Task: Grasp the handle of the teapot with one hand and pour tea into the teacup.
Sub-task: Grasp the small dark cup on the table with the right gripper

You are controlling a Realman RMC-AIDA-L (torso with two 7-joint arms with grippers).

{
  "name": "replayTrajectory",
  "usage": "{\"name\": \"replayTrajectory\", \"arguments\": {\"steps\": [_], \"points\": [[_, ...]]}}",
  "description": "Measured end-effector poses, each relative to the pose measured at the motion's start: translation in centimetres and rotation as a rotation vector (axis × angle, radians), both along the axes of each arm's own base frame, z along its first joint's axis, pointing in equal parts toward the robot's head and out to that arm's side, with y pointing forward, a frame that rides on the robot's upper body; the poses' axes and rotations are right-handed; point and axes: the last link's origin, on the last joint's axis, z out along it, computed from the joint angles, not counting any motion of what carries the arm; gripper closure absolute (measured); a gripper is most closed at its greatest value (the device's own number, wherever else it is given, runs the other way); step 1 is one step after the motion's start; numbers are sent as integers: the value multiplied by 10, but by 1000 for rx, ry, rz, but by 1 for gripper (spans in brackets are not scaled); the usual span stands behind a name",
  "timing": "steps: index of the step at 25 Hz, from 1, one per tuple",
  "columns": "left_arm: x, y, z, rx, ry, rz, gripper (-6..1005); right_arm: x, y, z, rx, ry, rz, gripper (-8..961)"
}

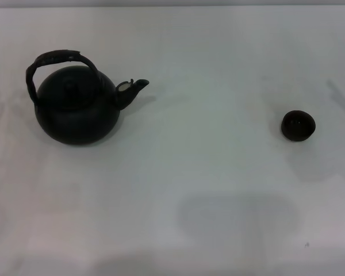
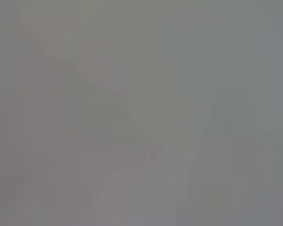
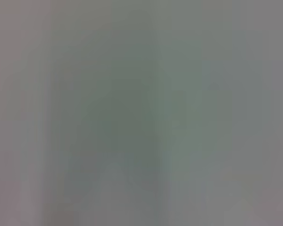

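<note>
The black teapot [image 1: 77,106] stands upright on the white table at the left in the head view. Its knobbed lid is on and its short spout [image 1: 132,89], pale at the mouth, points right. The dark rough handle [image 1: 57,59] arches over the lid. The tiny dark teacup [image 1: 298,125] stands upright at the right, far from the teapot. Neither gripper nor arm shows in the head view. Both wrist views show only a featureless grey blur.
The white table [image 1: 207,172] spreads between the teapot and the teacup. Its far edge runs along the top of the head view. A faint shadow lies on the table near the front middle.
</note>
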Motion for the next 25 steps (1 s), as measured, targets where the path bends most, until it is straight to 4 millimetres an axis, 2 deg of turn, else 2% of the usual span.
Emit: {"name": "replayTrajectory", "arguments": {"steps": [6,10,12,13,18,25], "points": [[-8,-9,-5,-34,4,37,165,-8,2,26,-215,-72,10,107],[-9,-10,-5,-37,3,46,165,-21,7,33,-388,-146,-11,107],[-9,-8,-5,-41,3,47,165,-32,13,25,-516,-211,-24,107],[-9,-7,-5,-43,3,48,165,-32,13,25,-516,-211,-24,107],[-9,-5,-6,-49,3,52,165,-55,26,-5,-705,-301,18,106],[-10,-5,-6,-50,3,54,165,-61,32,-22,-788,-389,40,105]]}}
